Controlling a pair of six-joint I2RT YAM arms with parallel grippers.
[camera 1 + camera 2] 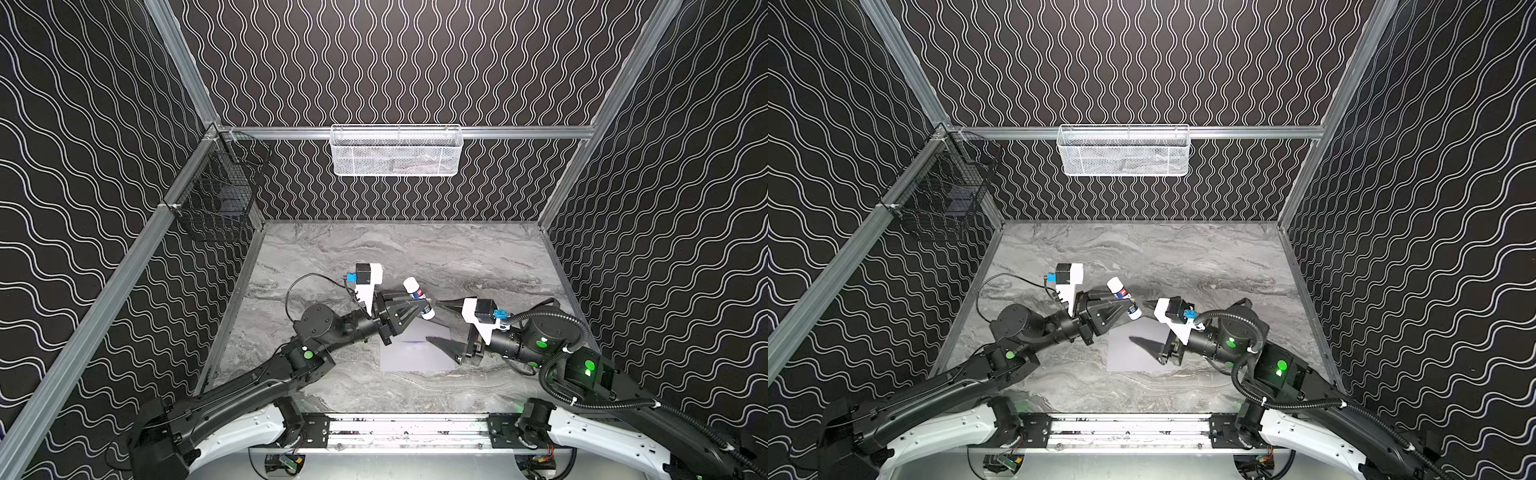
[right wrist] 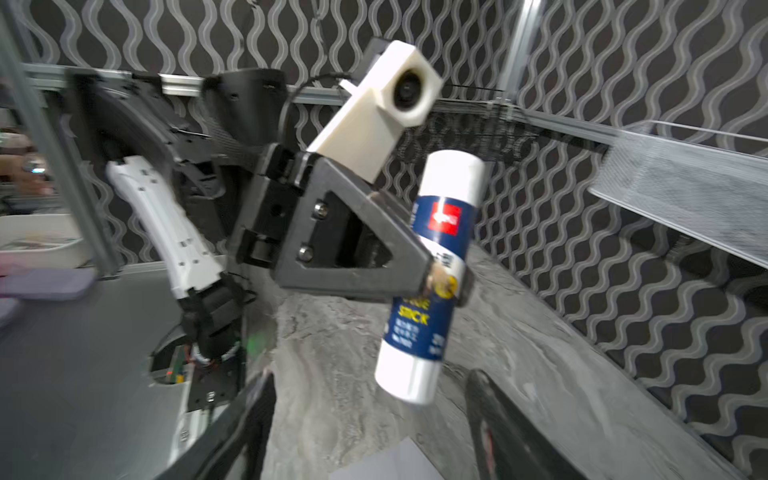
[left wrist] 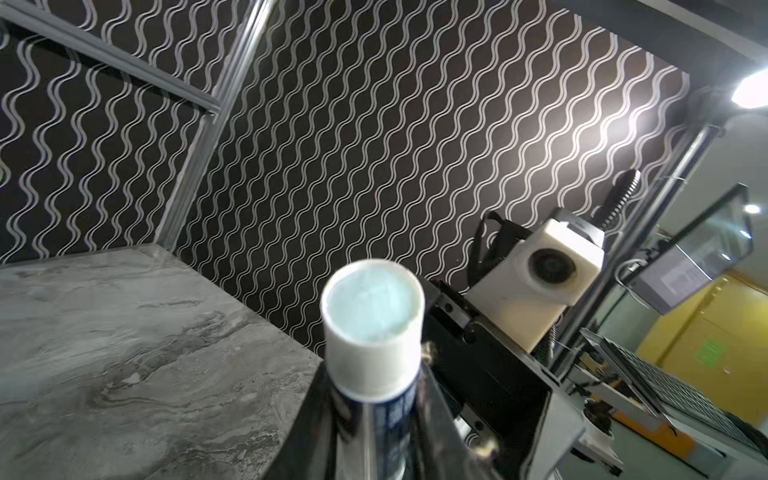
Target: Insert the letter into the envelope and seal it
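Holding glue stick near the envelope edge

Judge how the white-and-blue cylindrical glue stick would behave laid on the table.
Probably rolls: the white-and-blue cylindrical glue stick is a smooth round tube. Likely stiff and light: the left claw pinches just its middle, no sag. Glossy surface might slip.

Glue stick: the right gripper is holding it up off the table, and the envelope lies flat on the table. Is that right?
Not quite. The left gripper holds the glue stick up off the table, as the right wrist view shows; the right gripper is open and holds nothing. The envelope does lie flat on the table.
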